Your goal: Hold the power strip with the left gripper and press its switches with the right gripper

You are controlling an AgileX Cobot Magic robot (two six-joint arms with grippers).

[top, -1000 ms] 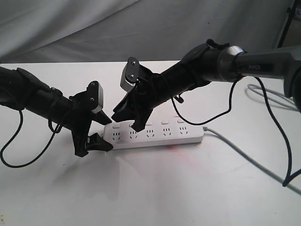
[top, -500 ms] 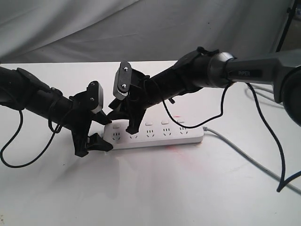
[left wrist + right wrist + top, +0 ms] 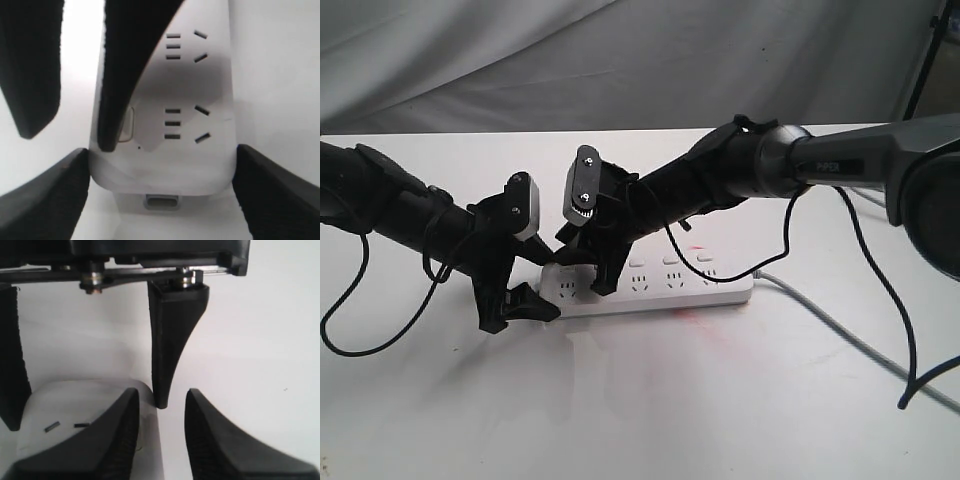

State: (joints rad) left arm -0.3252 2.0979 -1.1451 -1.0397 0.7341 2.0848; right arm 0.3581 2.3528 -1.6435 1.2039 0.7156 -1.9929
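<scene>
Exterior view: power strip (image 3: 670, 288) is clamped by left gripper (image 3: 542, 282) jaws, end switch (image 3: 128, 124) is met by narrowly parted right gripper (image 3: 585, 270) jaws, downward press seemingly needed.

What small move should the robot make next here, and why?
Probably ease the right gripper straight down to press. The left gripper clamps the rounded end of the power strip from both sides, so it looks held, and one right fingertip sits over the edge of the switch nearest that end. Whether it touches yet I cannot tell.
</scene>
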